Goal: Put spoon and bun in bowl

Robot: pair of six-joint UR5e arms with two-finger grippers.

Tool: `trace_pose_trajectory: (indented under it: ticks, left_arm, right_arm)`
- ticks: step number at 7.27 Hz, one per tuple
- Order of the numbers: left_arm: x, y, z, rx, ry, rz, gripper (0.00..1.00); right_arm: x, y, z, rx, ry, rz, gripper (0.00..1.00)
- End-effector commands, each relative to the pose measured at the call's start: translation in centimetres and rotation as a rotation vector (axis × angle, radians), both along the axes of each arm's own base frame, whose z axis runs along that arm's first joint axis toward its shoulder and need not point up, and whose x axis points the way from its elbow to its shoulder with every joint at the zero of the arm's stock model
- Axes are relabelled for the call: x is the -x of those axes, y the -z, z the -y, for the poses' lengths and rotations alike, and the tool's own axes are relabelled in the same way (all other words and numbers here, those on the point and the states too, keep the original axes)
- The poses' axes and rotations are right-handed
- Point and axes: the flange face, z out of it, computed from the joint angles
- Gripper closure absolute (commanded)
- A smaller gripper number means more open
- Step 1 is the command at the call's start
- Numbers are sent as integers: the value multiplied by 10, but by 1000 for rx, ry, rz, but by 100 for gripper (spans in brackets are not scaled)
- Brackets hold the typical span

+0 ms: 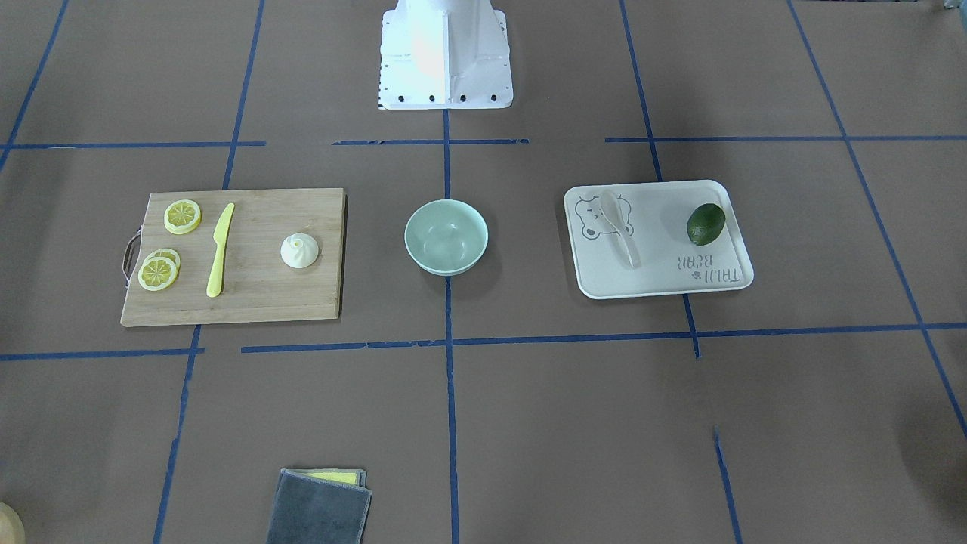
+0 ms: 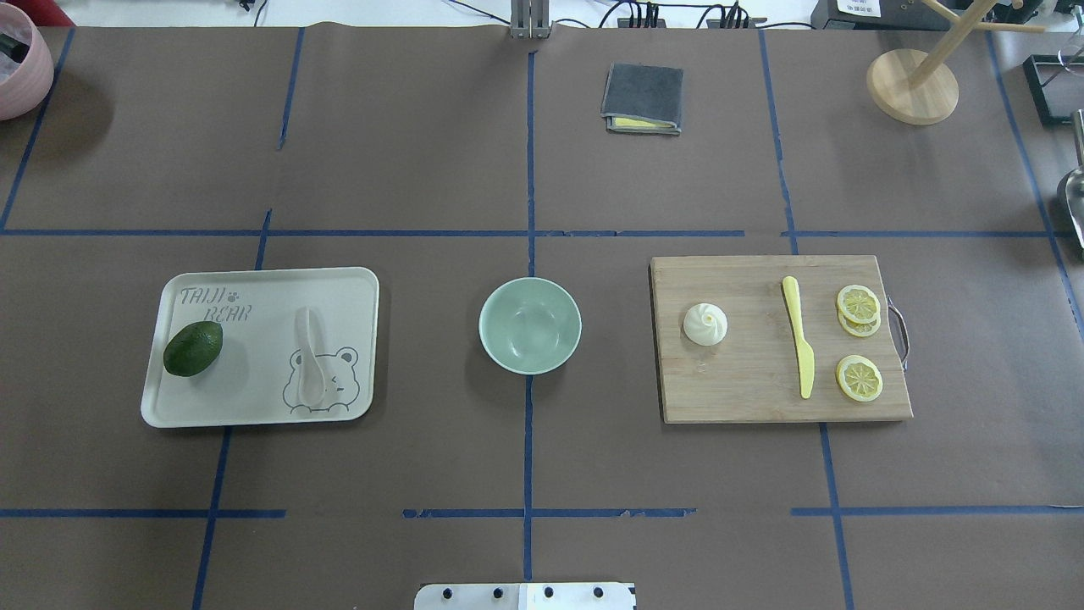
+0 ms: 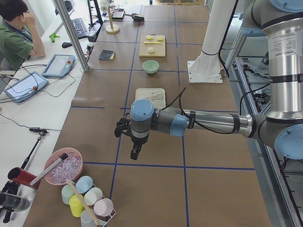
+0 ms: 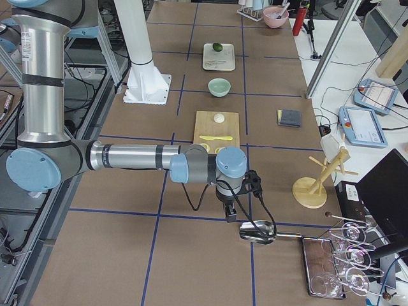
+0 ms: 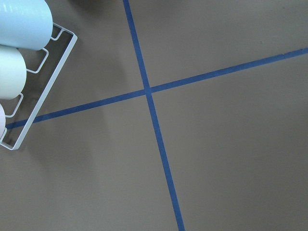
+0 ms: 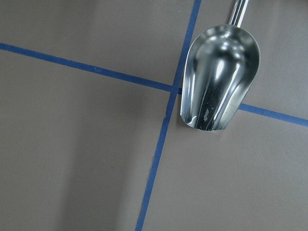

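The off-white spoon [image 2: 309, 356] lies on the white bear-printed tray [image 2: 254, 407], over the bear print; it also shows in the front view [image 1: 621, 227]. The white swirled bun [image 2: 705, 324] sits on the wooden cutting board [image 2: 745, 398]. The mint-green bowl [image 2: 530, 325] stands empty between tray and board. My left gripper [image 3: 135, 153] shows only in the exterior left view, far from the tray, pointing down; I cannot tell if it is open. My right gripper [image 4: 231, 215] shows only in the exterior right view, beyond the board; I cannot tell its state.
A dark green avocado [image 2: 193, 348] lies on the tray. A yellow knife [image 2: 799, 346] and lemon slices [image 2: 859, 377] lie on the board. A grey cloth [image 2: 642, 98] is farther out. A metal scoop [image 6: 219, 82] lies under the right wrist; a cup rack [image 5: 19, 57] is near the left wrist.
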Motion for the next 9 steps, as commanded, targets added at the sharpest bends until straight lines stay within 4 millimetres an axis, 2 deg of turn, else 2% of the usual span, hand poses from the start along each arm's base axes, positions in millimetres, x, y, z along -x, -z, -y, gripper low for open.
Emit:
trace_pose_trajectory:
  ticks: [1,3,4,5,6,7,8,9]
  left_arm:
    - [-1,6,2,-11,-2,-1,0]
    - [-2,10,5,-66,-4,-2,0]
    - [-15,23,10,-157,-30,-10,0]
    - [-34,38,15,-257,-67,-24,0]
    - [-44,55,27,-368,-81,-31,0]
    - [-46,67,31,-433,-83,-39,0]
    - [-49,99,42,-589,-83,-56,0]
    - [-53,113,44,-712,-92,-78,0]
  right_arm:
    - [0,0,0,-1,1,0,0]
    - [0,1,1,-4,1,0,0]
    - [0,17,9,-53,-1,-2,0]
    - [2,25,19,-63,-8,6,0]
    - [5,31,23,-41,-37,29,0]
    - [11,40,26,-67,-27,53,0]
    - [18,49,30,-167,-14,65,0]
    - [26,48,30,-180,1,67,0]
